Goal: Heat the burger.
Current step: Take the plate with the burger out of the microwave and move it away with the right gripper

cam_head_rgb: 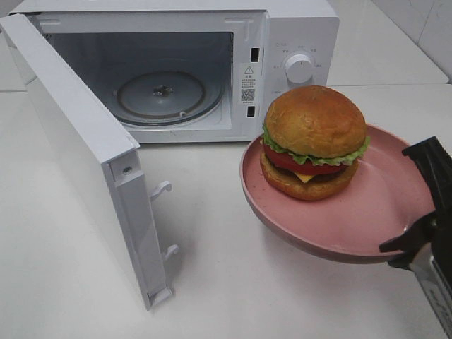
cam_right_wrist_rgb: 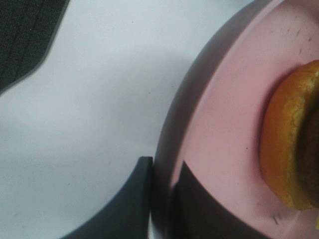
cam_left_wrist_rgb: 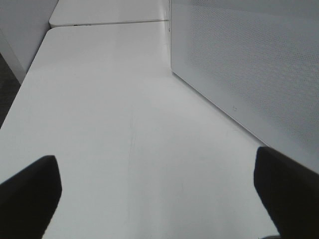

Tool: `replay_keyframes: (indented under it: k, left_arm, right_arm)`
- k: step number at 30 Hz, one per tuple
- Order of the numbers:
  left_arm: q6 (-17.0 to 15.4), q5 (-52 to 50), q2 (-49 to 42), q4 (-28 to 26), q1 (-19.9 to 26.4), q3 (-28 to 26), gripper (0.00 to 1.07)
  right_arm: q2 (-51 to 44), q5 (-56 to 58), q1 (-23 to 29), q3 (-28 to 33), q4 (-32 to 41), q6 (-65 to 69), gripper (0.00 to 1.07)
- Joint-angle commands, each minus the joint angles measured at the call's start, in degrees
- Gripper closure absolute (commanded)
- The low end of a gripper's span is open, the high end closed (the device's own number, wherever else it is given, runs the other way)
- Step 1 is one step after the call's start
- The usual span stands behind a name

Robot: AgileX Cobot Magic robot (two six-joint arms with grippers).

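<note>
Listing by size, largest first: table (cam_head_rgb: pixel 226 282), white, beneath both tools and bearing the oven. Microwave (cam_head_rgb: pixel 282 42), white, well ahead of the right tool and across from it, door (cam_head_rgb: pixel 85 155) swung fully open, cavity clear to the glass turntable (cam_head_rgb: pixel 161 95); control dial (cam_head_rgb: pixel 299 68) on the panel nearest the plate. Pink plate (cam_head_rgb: pixel 367 226), round, raised off the table, its rim pinched at the near edge by the right tool (cam_head_rgb: pixel 417 236), whose jaws stand narrow, one above and one below the rim. Burger (cam_head_rgb: pixel 314 141), whole, upright, sitting on the plate's far half, away from the right tool and not touching it. Left tool (cam_left_wrist_rgb: pixel 159 199), jaws wide and holding nothing, low over bare table just beside the door's outer face. Handling note, as judgement: the step in hand looks like carrying the plate into the cavity; keep the plate level, since a single rim grip with the burger's weight outboard invites tipping, clear the door edge, and set down centred on the turntable.
</note>
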Motion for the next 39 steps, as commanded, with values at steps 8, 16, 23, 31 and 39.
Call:
replay_keyframes:
  k: [8,16,23,31,39]
  left_arm:
    - [-0.2,0.0,-1.1,-0.1,0.1,0.1,0.09]
    - [-0.2,0.0,-1.1,-0.1,0.1,0.1,0.09]
    - [-0.2,0.0,-1.1,-0.1,0.1,0.1,0.09]
    - [-0.2,0.0,-1.1,-0.1,0.1,0.1,0.09]
    - [-0.2,0.0,-1.1,-0.1,0.1,0.1,0.09]
  right_arm:
    - [-10.1,4.8,-0.1,1.0,-5.3,7.6,1.07]
    - [-14.7,9.2,-0.1,1.0,-8.3,14.2,1.07]
    - [-15.8,11.7,-0.1,1.0,-12.7,21.5,1.07]
    - [-15.8,16.2,-0.1,1.0,-22.0,34.6,1.07]
    - [-15.8,20.2,-0.1,1.0,-30.9,46.8,1.07]
